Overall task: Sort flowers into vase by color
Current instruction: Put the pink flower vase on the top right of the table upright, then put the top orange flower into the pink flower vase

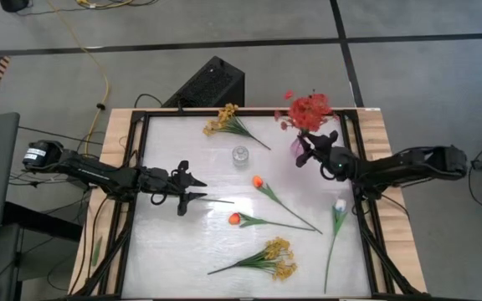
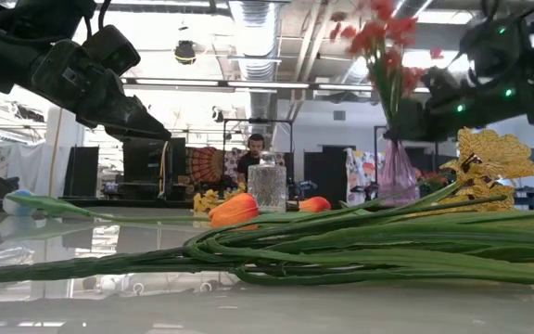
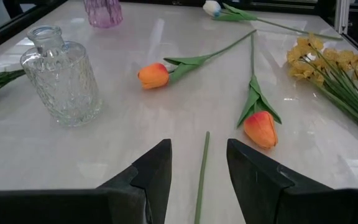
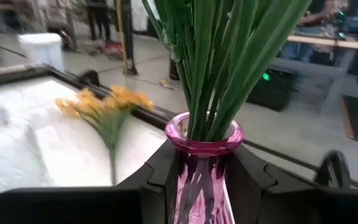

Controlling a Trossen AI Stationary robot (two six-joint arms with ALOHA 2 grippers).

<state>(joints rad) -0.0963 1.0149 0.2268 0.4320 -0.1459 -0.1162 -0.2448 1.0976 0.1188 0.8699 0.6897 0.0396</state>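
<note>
My left gripper is open and hovers low over the table's left middle. A thin green stem lies on the table between its fingers, untouched. Ahead of it lie two orange tulips and stands a clear glass vase. My right gripper is closed at the far right, with one finger on each side of the pink vase. That vase holds red blossom sprays. A white tulip and two yellow sprays lie flat on the table. My right gripper holds the pink vase at neck level, from the table's right, with its fingers close on both sides of the glass. They touch it. The vase is held upright in my right gripper with the green stems in it.
A raised dark frame borders the white table top. A black box sits on the floor beyond the far edge. Cables trail off the left side. The two orange tulips lie between the clear vase and the near yellow spray.
</note>
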